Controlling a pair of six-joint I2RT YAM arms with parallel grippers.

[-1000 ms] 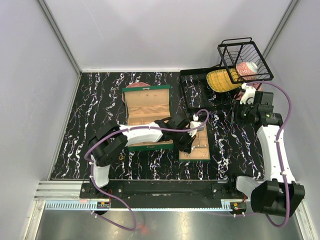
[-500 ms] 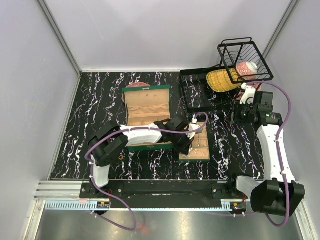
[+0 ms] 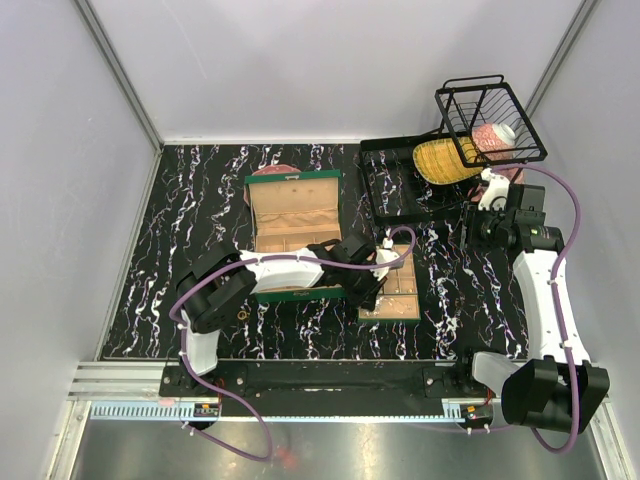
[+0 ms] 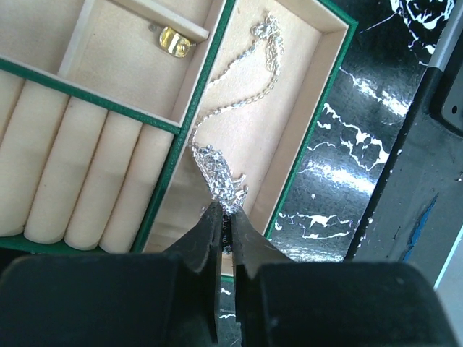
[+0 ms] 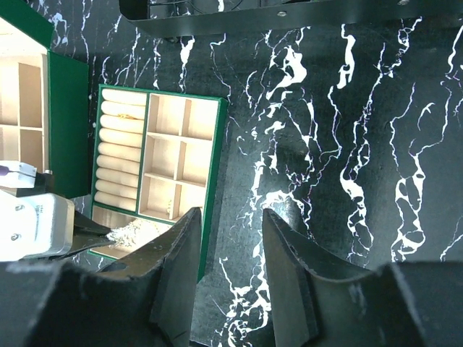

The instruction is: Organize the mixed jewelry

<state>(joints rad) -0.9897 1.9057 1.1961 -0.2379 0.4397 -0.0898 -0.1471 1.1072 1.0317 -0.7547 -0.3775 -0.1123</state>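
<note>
- Black marbled desk point(image 3: 150, 250), top view: your left arm reaches across to the tan divided tray point(image 3: 405, 300), with the left gripper point(image 3: 373, 290) down at the tray's left edge. The open green box point(image 3: 293, 215) lies just left of the tray. One small gold ring point(image 3: 243, 316) sits on the desk near the left arm's elbow. Your right gripper point(image 3: 468, 235) hangs over bare desk, well apart from the tray.
- Left wrist view: your left jaws are pinched tight on the bunched end of a silvery chain necklace point(image 4: 221, 181). The rest of the chain trails away along the tray's long end compartment. A second gold ring point(image 4: 176, 41) lies in the neighbouring square compartment, next to the ring rolls point(image 4: 72, 173).
- Right wrist view: your right jaws stand apart with nothing between them, over the desk beside the tray's green rim. The chain's bunch shows at the left gripper's tip.
</note>
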